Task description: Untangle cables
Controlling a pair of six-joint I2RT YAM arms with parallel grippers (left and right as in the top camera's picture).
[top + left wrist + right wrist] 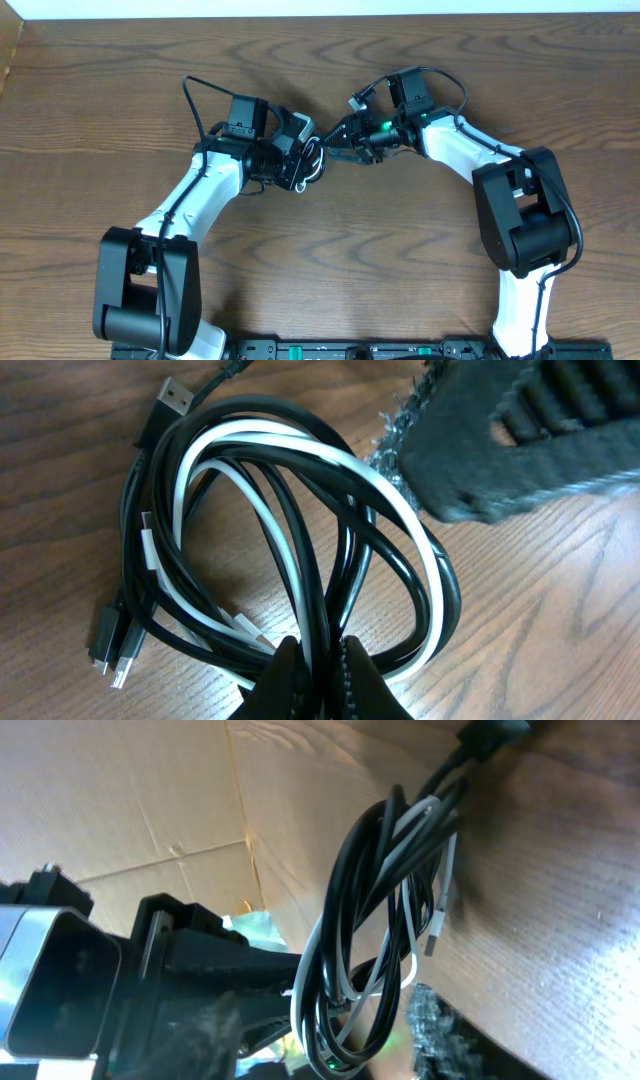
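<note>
Cables (312, 160) pinched at mid-table, with both grippers meeting at them.

Held above the wooden table (400, 270), the black and white cords form one coiled, overlapping bundle. The left gripper (320, 658) has its fingers drawn narrow on a black strand at the bundle's near edge (white loops pass just beside). A flat USB plug (172, 400) sticks out at the far side, and two small plugs (108, 652) lie together at the left edge. The right gripper (337, 142) sits at the opposite side, one dark padded finger (500, 450) against the outer loops. I cannot tell whether it is wide or closed.
</note>
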